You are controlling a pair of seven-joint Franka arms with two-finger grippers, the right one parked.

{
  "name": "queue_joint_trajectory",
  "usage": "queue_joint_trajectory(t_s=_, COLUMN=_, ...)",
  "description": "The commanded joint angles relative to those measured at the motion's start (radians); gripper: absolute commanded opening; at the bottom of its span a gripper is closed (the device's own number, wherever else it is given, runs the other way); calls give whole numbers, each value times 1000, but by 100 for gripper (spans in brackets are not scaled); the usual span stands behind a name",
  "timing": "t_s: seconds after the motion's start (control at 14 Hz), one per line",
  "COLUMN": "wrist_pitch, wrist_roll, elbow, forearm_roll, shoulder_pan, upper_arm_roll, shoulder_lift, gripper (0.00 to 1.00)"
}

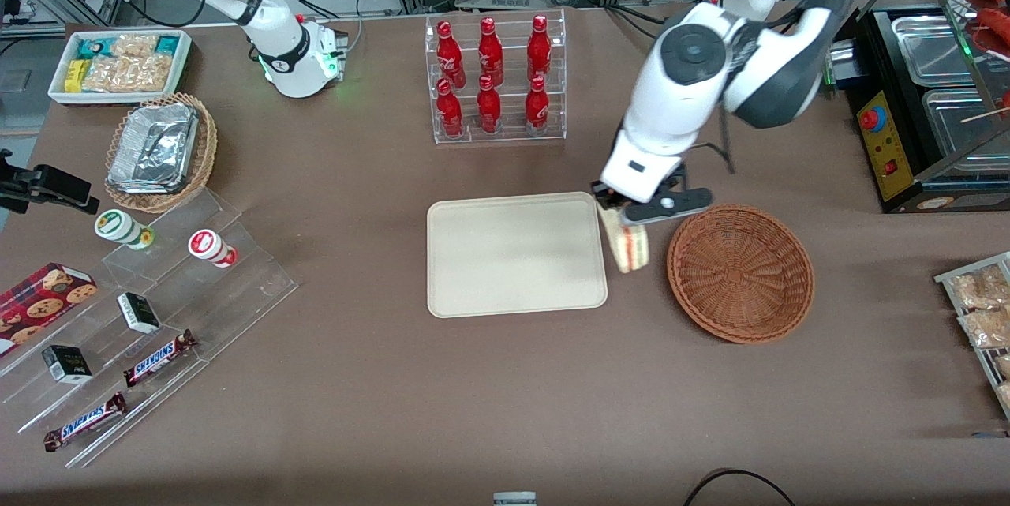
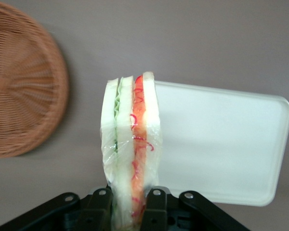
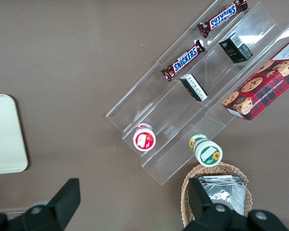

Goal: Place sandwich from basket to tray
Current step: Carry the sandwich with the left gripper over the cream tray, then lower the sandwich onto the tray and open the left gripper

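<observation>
The claw (image 2: pixel 130 211) is cut off at the wrist view's edge, so only its two black fingers (image 2: pixel 99 208) show, pressed against the flat bread faces of the wrapped sandwich (image 2: pixel 130 144), whose gripped end is hidden between them. In the front view the left arm reaches down from the working arm's end of the surface (image 1: pixel 505 395), its wrist covering most of the claw (image 1: pixel 614 210), and the sandwich (image 1: pixel 626 245) hangs from it in the air. It hangs over the gap between the tray (image 1: pixel 514 253) and the basket (image 1: pixel 740 273), long axis running out from the fingers, with the filling edge facing the wrist camera.
</observation>
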Motion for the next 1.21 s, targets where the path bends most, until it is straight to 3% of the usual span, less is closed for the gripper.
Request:
queue_joint_trajectory(t_s=0.0, wrist_pitch=63, wrist_roll=-30, elbow=50, forearm_roll=62, shoulder_pan=-86, upper_arm_roll=-33, shoulder_lift=116, gripper=0)
queue_joint_trajectory(t_s=0.36, wrist_pitch=119, wrist_roll=-255, elbow=171, forearm_roll=277, shoulder_pan=-216, upper_arm_roll=-30, shoulder_lift=353, gripper=0)
queue_joint_trajectory(t_s=0.5, wrist_pitch=113, wrist_roll=-323, elbow=262, forearm_roll=320, shoulder_pan=-242, upper_arm_roll=-30, shoulder_lift=452, gripper=0)
queue_joint_trajectory(t_s=0.71, wrist_pitch=130, wrist_roll=-360, elbow=276, forearm_roll=358, shoulder_pan=-308, upper_arm_roll=33, shoulder_lift=510, gripper=0)
queue_joint_trajectory(t_s=1.07, wrist_pitch=169, wrist_roll=-371, elbow=276, forearm_roll=452, shoulder_pan=-324, upper_arm_roll=38, shoulder_lift=582, gripper=0)
queue_joint_trajectory(t_s=1.14, wrist_pitch=167, wrist_roll=-351, elbow=273, forearm_roll=452, shoulder_pan=-325, upper_arm_roll=38, shoulder_lift=583, gripper=64)
